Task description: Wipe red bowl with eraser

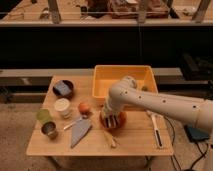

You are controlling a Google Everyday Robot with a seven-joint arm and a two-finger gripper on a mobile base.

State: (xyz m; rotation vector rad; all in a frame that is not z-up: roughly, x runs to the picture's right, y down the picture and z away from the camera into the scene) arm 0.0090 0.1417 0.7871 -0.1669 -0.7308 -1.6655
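**A:** How many bowls are on the table?

**B:** 2. There is 1 red bowl (120, 123), small, round, shallow and glossy. It sits near the middle of the wooden table (135, 143), just in front of the tub. The other is 1 dark purple bowl (71, 90) at the back left, with 1 blue block (62, 88) inside it.

**A:** And the tub?

**B:** 1 yellow-orange tub (112, 80), big, rectangular and smooth-walled, at the back of the table.

**A:** Where is the gripper?

**B:** The gripper (111, 116) is above the red bowl, at the end of 1 white arm (155, 102) that reaches in from the right. The arm's shell is rounded and marked with small dark dots. The gripper is shut, and I cannot tell what it holds. It covers the bowl's middle, and I cannot make out the eraser.

**A:** What else is there?

**B:** 3 cups stand at the left: 1 white cup (62, 107), 1 pale green cup (43, 116) and 1 shiny metal cup (49, 130). Between the white cup and the red bowl is 1 round orange object (84, 108). In front of it lies 1 flat grey wedge (80, 131). Near the right edge lies 1 long white-handled tool (156, 131). Just in front of the red bowl is 1 small pale stick (110, 139).
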